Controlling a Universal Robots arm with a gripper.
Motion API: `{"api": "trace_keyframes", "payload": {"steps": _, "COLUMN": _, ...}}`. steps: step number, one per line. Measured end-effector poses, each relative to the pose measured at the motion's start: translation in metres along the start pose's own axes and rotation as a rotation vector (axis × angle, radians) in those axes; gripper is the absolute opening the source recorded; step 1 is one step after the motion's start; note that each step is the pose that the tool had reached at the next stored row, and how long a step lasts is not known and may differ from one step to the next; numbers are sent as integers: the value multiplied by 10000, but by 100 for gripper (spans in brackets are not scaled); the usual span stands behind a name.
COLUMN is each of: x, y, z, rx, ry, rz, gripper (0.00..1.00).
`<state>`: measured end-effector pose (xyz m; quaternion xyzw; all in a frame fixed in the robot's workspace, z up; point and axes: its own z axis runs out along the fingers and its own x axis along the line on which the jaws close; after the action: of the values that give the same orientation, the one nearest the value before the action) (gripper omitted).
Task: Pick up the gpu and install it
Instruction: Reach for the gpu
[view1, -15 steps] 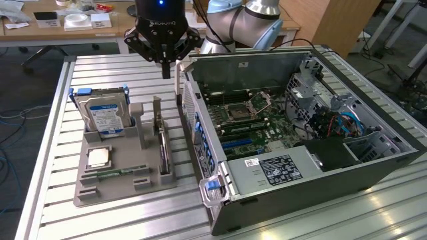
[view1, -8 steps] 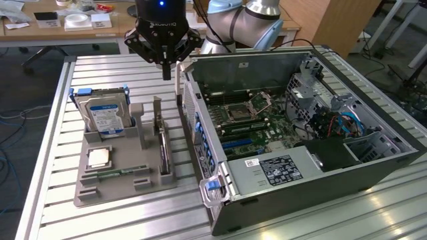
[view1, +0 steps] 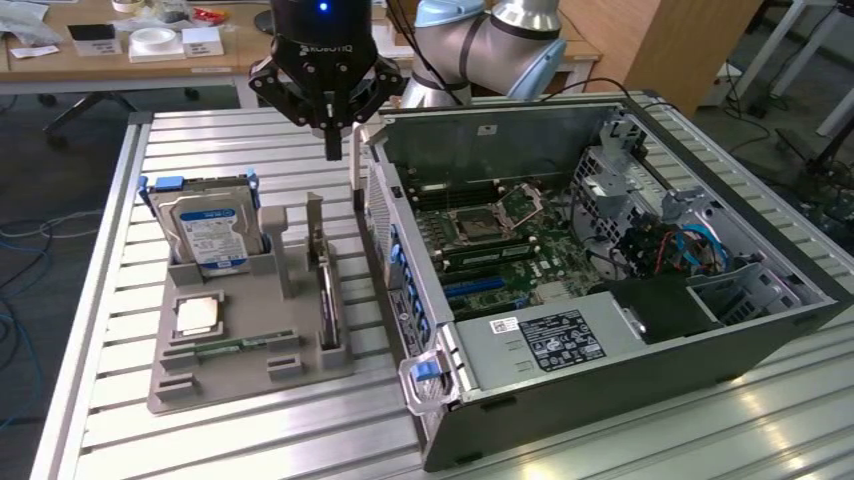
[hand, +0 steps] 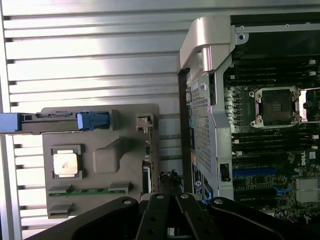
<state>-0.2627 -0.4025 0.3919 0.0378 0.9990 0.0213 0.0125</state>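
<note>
The gpu (view1: 326, 285) stands on its edge in a slot on the exterior view's right side of the grey holder (view1: 247, 370), its silver-beige bracket (view1: 315, 215) pointing up at the far end. In the wrist view the gpu (hand: 146, 165) shows edge-on along the holder (hand: 100, 150). My gripper (view1: 332, 150) hangs above the table just behind the holder, near the case's rear corner. It is shut, holds nothing, and is well clear above the card. Its dark fingers (hand: 155, 215) meet in the wrist view.
The open computer case (view1: 747, 330) lies on the exterior view's right, with its motherboard (view1: 483, 225) and blue slots (view1: 481, 290) exposed. The holder also carries an upright hard drive (view1: 207, 235), a processor chip (view1: 198, 315) and a green memory stick (view1: 240, 345). A slatted metal table (view1: 200, 440) lies underneath.
</note>
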Motion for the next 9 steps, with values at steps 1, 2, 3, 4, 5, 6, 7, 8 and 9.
{"api": "trace_keyframes", "payload": {"steps": 1, "x": 0, "y": 0, "z": 0, "rx": -1, "ry": 0, "rz": 0, "gripper": 11}}
{"api": "trace_keyframes", "payload": {"steps": 2, "x": 0, "y": 0, "z": 0, "rx": 0, "ry": 0, "rz": 0, "gripper": 11}}
{"api": "trace_keyframes", "payload": {"steps": 3, "x": 0, "y": -3, "z": 0, "rx": -1, "ry": 0, "rz": 0, "gripper": 11}}
{"api": "trace_keyframes", "payload": {"steps": 4, "x": 0, "y": -8, "z": -1, "rx": 0, "ry": 1, "rz": -1, "gripper": 11}}
{"api": "trace_keyframes", "payload": {"steps": 5, "x": -1, "y": -15, "z": 0, "rx": -1, "ry": 0, "rz": -2, "gripper": 11}}
{"api": "trace_keyframes", "payload": {"steps": 6, "x": -2, "y": -23, "z": -1, "rx": 0, "ry": 0, "rz": 0, "gripper": 11}}
{"api": "trace_keyframes", "payload": {"steps": 7, "x": -2, "y": -34, "z": -1, "rx": -1, "ry": 0, "rz": 0, "gripper": 11}}
{"api": "trace_keyframes", "payload": {"steps": 8, "x": -3, "y": -45, "z": -2, "rx": -1, "ry": 0, "rz": 0, "gripper": 11}}
{"api": "trace_keyframes", "payload": {"steps": 9, "x": -4, "y": -57, "z": -2, "rx": -1, "ry": 0, "rz": 0, "gripper": 11}}
